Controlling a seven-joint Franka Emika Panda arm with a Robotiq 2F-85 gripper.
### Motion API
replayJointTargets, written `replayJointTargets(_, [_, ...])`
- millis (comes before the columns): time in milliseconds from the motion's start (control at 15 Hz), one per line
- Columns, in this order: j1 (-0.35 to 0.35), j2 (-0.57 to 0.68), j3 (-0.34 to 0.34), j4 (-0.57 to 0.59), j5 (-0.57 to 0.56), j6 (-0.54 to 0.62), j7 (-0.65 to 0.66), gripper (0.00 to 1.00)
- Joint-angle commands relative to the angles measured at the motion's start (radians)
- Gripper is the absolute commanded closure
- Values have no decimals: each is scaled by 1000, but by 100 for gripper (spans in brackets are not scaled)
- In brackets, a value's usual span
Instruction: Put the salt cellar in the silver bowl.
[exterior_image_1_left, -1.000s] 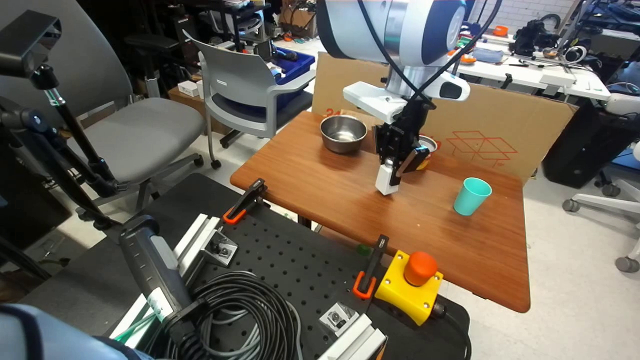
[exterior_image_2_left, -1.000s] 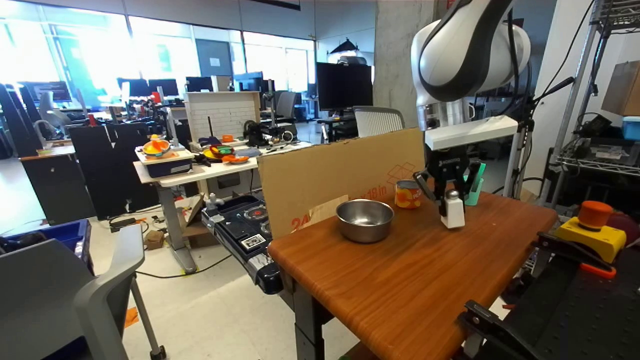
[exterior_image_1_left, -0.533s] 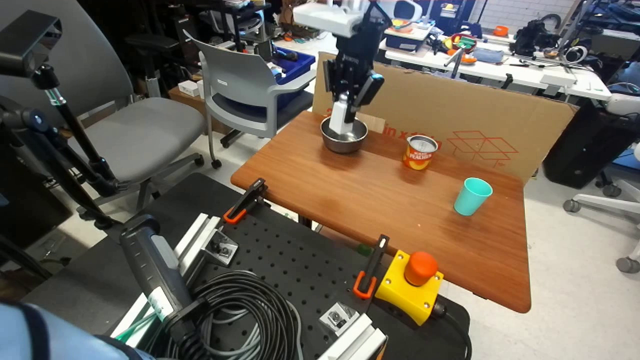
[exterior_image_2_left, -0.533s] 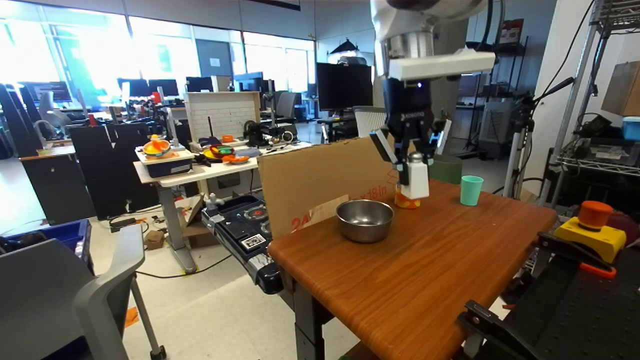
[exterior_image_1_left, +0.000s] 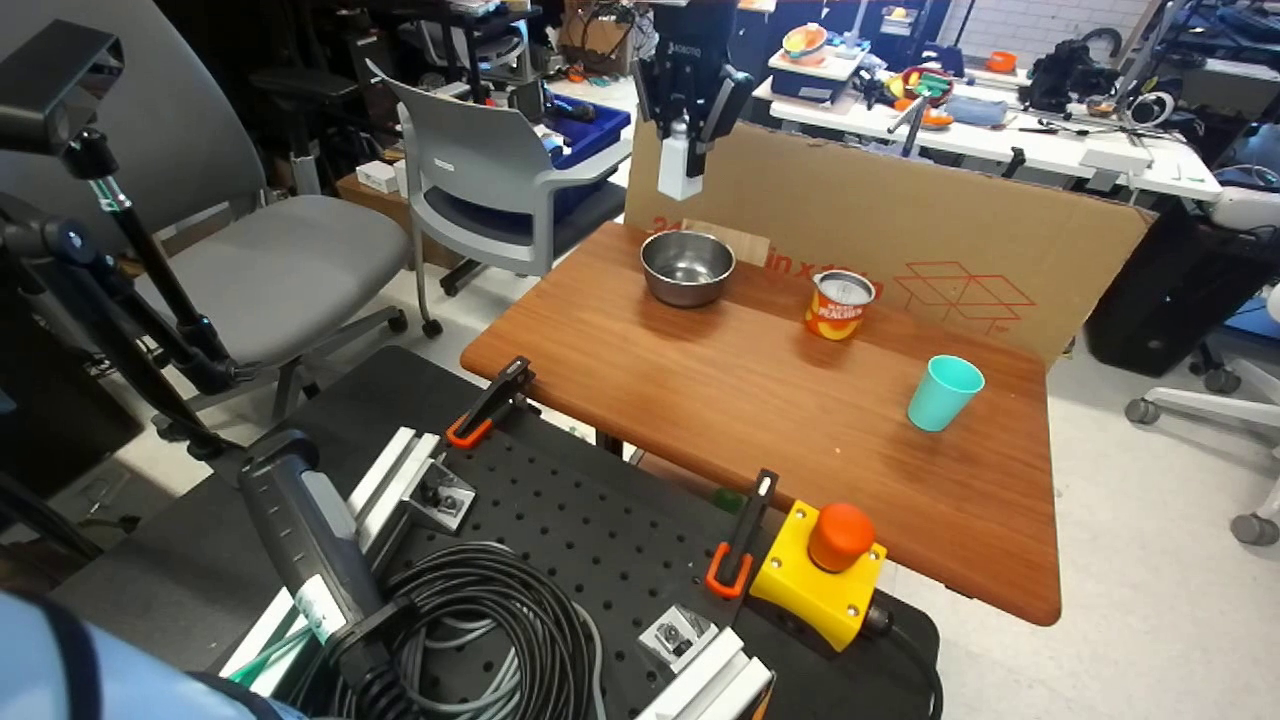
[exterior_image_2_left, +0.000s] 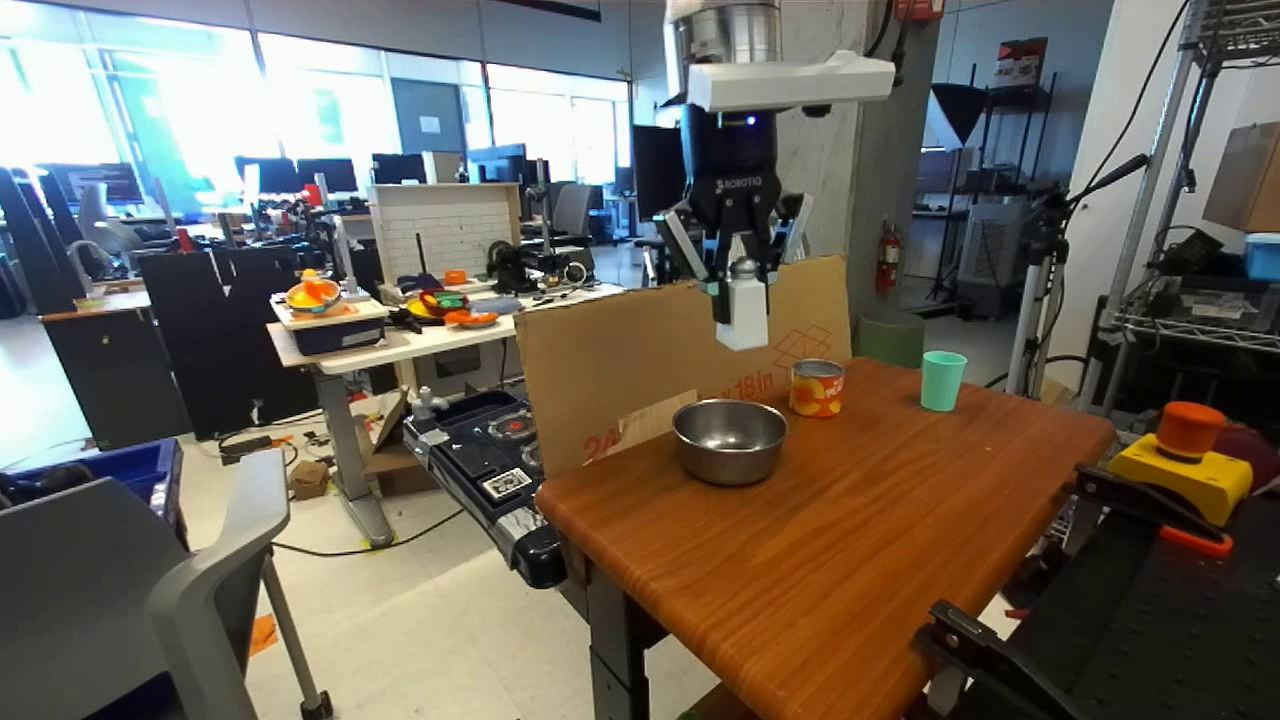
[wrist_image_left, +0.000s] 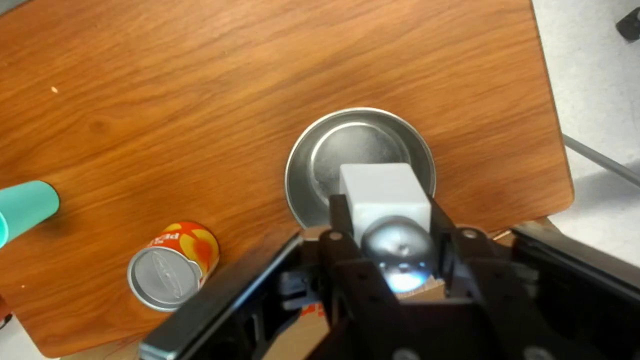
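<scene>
Salt cellar (exterior_image_2_left: 743, 318): white, square-sided, metal cap uppermost; pinched by the Robotiq gripper (exterior_image_2_left: 745, 288), in the air above the silver bowl (exterior_image_1_left: 686, 291), clear of its rim. Silver bowl: round, upright, near the bench (exterior_image_1_left: 780, 400) corner between cardboard (exterior_image_1_left: 900, 230) edge and armchair (exterior_image_1_left: 475, 150) end. Peach can (exterior_image_1_left: 838, 312): upright, near the cardboard edge. Teal cup (exterior_image_1_left: 941, 398): upright, near the bench's opposite end.
</scene>
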Motion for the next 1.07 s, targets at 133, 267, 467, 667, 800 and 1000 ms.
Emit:
replayJointTargets(133, [24, 143, -22, 114, -44, 98, 4, 89])
replayJointTargets(267, [26, 183, -28, 144, -40, 109, -8, 89])
replayJointTargets(467, [29, 240, -36, 188, -29, 89, -16, 89])
replayJointTargets(667, [34, 282, -40, 212, -24, 73, -23, 89])
replayJointTargets(800, [40, 301, -44, 224, -24, 66, -19, 89])
replayJointTargets(1000, [48, 322, -49, 236, -25, 60, -19, 89])
